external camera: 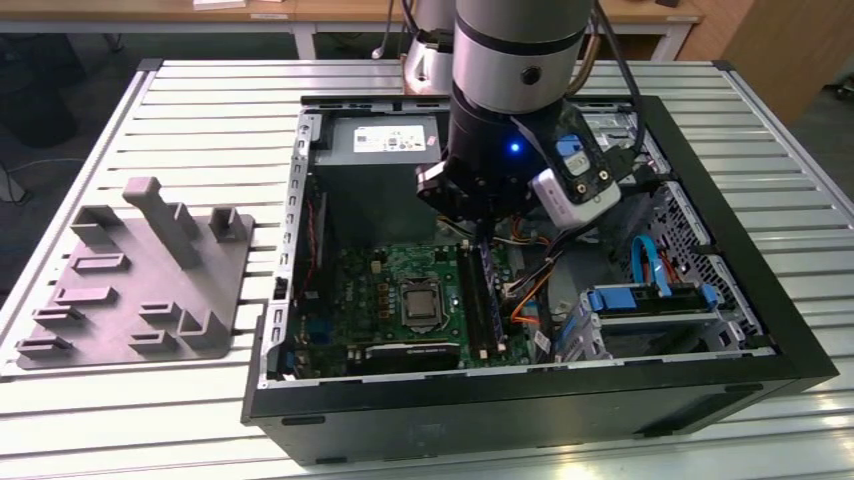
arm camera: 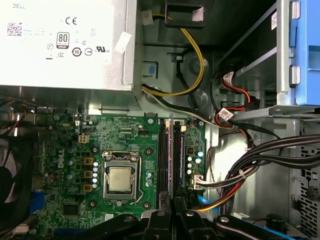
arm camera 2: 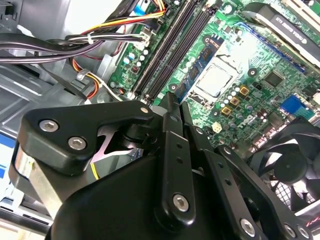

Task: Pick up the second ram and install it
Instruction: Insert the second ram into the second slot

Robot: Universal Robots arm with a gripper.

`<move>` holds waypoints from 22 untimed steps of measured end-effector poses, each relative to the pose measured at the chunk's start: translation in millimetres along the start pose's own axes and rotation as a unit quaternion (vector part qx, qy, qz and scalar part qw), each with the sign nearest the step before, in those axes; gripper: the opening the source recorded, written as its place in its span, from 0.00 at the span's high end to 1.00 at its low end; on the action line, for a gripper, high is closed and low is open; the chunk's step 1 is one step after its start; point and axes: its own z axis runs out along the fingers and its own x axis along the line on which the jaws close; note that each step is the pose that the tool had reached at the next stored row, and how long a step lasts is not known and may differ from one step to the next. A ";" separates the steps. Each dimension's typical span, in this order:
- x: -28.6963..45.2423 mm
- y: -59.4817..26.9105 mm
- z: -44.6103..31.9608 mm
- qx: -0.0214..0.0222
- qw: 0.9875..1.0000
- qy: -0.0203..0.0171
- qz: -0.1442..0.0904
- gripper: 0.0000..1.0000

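Note:
My gripper [external camera: 477, 232] hangs inside the open computer case [external camera: 747, 300], over the memory slots beside the processor socket [external camera: 422, 302]. In the second wrist view its fingertips [arm camera 2: 171, 97] are pressed together with no gap showing. The second ram [arm camera: 171, 160] is a thin dark stick standing on edge in the row of slots, in line with my gripper [arm camera: 173, 216]. In the exterior view the second ram [external camera: 481, 295] runs from just under the fingertips toward the case front. Whether the fingers touch it I cannot tell.
A grey slotted plate with upright posts [external camera: 140, 280] lies on the table at the exterior view's left. The power supply [arm camera: 60, 45] sits beyond the slots. Cable bundles [arm camera: 250, 165] and a blue drive bay [external camera: 641, 300] crowd one side, and a fan [arm camera 2: 287, 170] the other.

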 end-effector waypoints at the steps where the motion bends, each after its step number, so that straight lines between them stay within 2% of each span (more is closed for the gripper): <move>1: 0.0 0.0 0.3 0.000 1.000 0.000 0.000 0.86; 22: 0.4 -0.6 7.5 0.000 1.000 0.000 0.000 0.86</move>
